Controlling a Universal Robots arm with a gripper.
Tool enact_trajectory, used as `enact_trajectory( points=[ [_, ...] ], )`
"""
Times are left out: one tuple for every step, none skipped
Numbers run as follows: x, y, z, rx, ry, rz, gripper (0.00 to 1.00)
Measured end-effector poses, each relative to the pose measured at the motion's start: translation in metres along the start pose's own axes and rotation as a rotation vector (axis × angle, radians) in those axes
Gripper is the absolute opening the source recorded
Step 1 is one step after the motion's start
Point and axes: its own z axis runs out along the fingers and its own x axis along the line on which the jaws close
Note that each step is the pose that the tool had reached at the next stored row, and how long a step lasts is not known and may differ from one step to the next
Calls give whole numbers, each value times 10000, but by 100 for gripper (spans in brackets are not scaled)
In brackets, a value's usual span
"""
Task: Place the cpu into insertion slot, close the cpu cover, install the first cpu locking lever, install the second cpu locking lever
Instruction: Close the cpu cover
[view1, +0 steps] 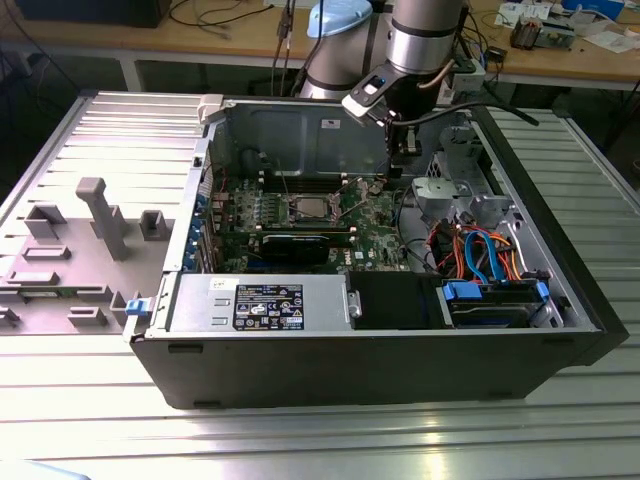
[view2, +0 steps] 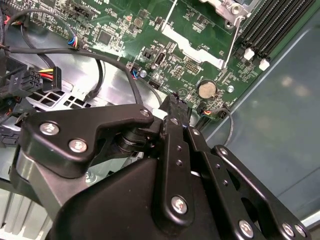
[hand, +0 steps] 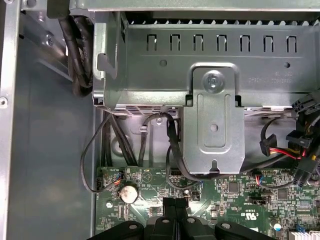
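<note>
Cpu (view1: 309, 209), small flat square chip with a dull silver-grey top: it appears to lie in the insertion slot (view1: 292, 208), the square socket with a shiny metal rim, mid-board on the green motherboard (view1: 375, 240) inside the open black computer case (view1: 360, 370). The case lies on its side on the grey ribbed metal worktop (view1: 330, 440).

Exterior view, left to right:
- grey moulded fixture tray with upright pegs (view1: 95, 215), beside the case on the worktop
- silver power supply box with a black label (view1: 262, 305), in the case's near corner
- cpu and slot, with a long black graphics card (view1: 300, 246) just in front of them
- black pincer (view1: 393, 170) on the silver arm, lowered into the case to the exterior view's right of the slot, apart from the cpu
- grey metal drive cage (view1: 450, 190), then blue and orange cables (view1: 480, 250) and a blue-fronted drive bay (view1: 490, 300)

Pincer state: in both wrist views (view2: 175, 101) (hand: 175, 212) the fingers are clenched tip to tip, with nothing seen between them. They hang over the motherboard edge, close to a round silver coin cell (view2: 206, 90) (hand: 129, 193).

Second wrist view: long black memory slots (view2: 272, 22) lie beyond the coin cell.

First wrist view: the drive cage (hand: 215, 65) stands past the board edge, with black cable loops (hand: 170, 150) between cage and board.
</note>
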Motion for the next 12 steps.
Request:
enact_trajectory(
  points=[
    [0, 0, 1, 0, 2, 1, 11],
    [0, 0, 1, -1, 3, 0, 11],
    [0, 0, 1, 0, 2, 1, 11],
    [0, 0, 1, -1, 2, 0, 11],
    [0, -1, 1, 0, 2, 0, 11],
    [0, -5, 1, -1, 2, 2, 11],
    [-1, -13, 4, -1, 5, 0, 11],
    [-3, -20, 9, -2, 8, 0, 11],
    [-3, -24, 11, -1, 8, 0, 11],
    [-3, -28, 13, -1, 8, 0, 11],
    [-3, -38, 19, -1, 11, 0, 11],
    [-3, -44, 22, -1, 11, 0, 11]
  ],
)
